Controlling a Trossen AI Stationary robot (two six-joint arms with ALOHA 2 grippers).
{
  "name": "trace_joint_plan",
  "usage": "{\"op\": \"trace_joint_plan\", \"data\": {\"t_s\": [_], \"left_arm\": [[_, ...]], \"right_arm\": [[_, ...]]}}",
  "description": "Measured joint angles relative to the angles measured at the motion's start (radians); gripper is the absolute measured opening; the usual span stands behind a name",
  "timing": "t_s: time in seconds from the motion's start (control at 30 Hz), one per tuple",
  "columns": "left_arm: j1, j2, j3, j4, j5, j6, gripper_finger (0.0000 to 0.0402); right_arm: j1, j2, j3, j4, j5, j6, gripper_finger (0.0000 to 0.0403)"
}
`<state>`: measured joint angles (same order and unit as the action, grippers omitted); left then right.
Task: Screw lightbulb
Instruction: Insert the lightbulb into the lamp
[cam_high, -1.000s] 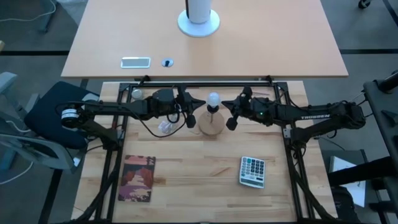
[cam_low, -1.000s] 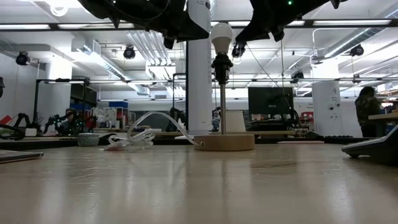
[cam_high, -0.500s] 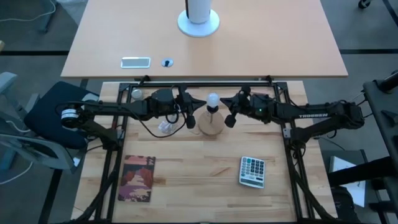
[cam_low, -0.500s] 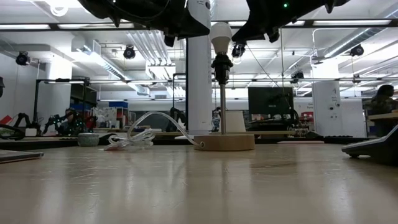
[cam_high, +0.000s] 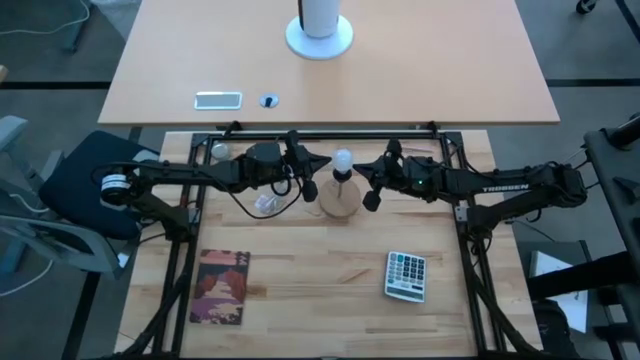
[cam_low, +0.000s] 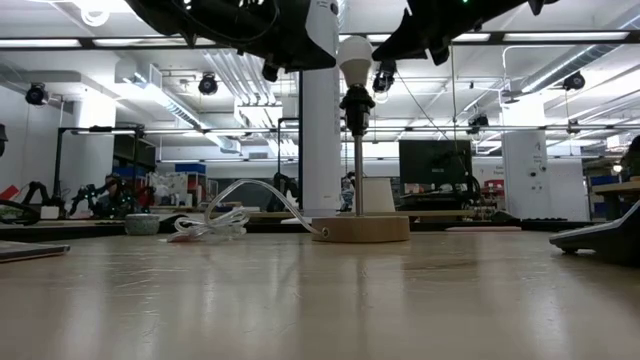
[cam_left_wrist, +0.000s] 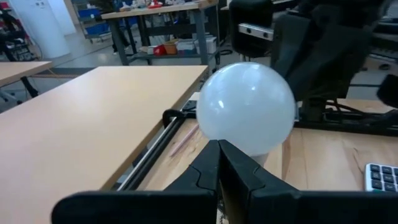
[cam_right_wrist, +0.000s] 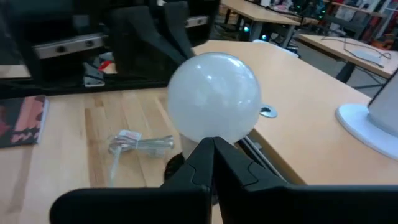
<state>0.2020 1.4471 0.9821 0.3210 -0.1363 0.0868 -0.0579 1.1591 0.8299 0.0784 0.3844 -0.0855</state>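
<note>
The frosted-white lightbulb (cam_high: 343, 158) sits upright in the dark socket (cam_low: 357, 104) on a thin stem, which stands on a round wooden base (cam_high: 340, 202). It fills the middle of both wrist views (cam_left_wrist: 245, 107) (cam_right_wrist: 214, 98). My left gripper (cam_high: 325, 161) is shut and level, with its tips at the bulb's left side (cam_left_wrist: 217, 149). My right gripper (cam_high: 360, 168) is shut and level, with its tips at the bulb's right side (cam_right_wrist: 213, 146). The two grippers face each other across the bulb. My left gripper points level from the table's left at the bulb's lower half (cam_left_wrist: 231, 144); I cannot tell whether its shut tips touch it. My right gripper points level from the table's right at the bulb's lower half (cam_right_wrist: 205, 135); I cannot tell whether its shut tips touch it.
The lamp's coiled clear cord (cam_high: 266, 205) lies left of the lamp base and a small grey ball (cam_high: 220, 152) at the far left. A calculator (cam_high: 406, 275) lies near right and a reddish booklet (cam_high: 222, 287) near left. A second table (cam_high: 330, 90) stands beyond.
My right gripper has moved a little toward the table's left, closer to the bulb. The bulb and lamp have stayed where they were.
</note>
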Motion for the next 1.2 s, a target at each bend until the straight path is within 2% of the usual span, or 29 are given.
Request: {"op": "trace_joint_plan", "data": {"t_s": [0.17,0.5,0.63,0.83,1.1,1.2], "left_arm": [[0.002,0.001,0.000,0.000,-0.012,0.001,0.0000],[-0.001,-0.039,-0.001,-0.032,-0.005,0.010,0.0000],[-0.003,-0.040,-0.001,-0.028,0.075,0.001,0.0000],[-0.012,-0.029,-0.001,-0.031,0.090,-0.028,0.0000],[-0.018,-0.033,-0.001,-0.054,0.183,-0.027,0.0000],[-0.019,-0.028,-0.001,-0.047,0.183,-0.019,0.0000]], "right_arm": [[0.019,0.000,0.000,0.002,0.002,0.008,0.0000],[0.028,-0.037,0.000,-0.090,0.088,0.030,0.0000],[0.006,-0.036,0.000,-0.074,0.095,-0.002,0.0000],[-0.008,-0.031,0.000,-0.053,0.071,-0.008,0.0000],[0.011,-0.048,0.001,-0.176,0.061,0.068,0.0000],[0.036,-0.047,0.001,-0.171,0.042,0.066,0.0000]]}}
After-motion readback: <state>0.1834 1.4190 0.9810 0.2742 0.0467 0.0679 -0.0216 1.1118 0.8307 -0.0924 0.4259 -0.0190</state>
